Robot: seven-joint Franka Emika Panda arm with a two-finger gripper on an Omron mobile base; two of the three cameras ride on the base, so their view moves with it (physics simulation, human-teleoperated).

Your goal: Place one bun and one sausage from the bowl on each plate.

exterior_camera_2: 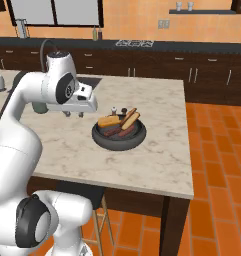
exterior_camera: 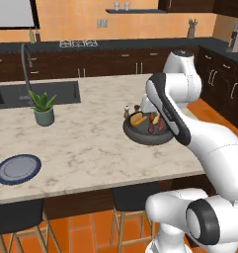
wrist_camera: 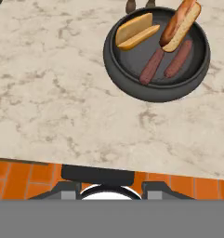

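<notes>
The wide, shallow, dark grey-black bowl sits at about one o'clock in the hand view, on the pale veined marble counter, well back from its front edge. Inside lie two tan-orange, finger-shaped split buns at eleven and one o'clock and two slim, dark reddish-brown sausages side by side toward five o'clock.

The flat round plate with a dark blue rim lies well apart, at about eight o'clock in the left base view. The two-finger gripper hangs beside the bowl, holding nothing; I cannot tell how far apart its jaws stand.

Likely risks: the smooth round sausages lie close together, so a pinch may grab both or roll one away. The bun leaning on the rim could tip out if nudged. The long carry to the plate gives a loosely held piece time to slip.
</notes>
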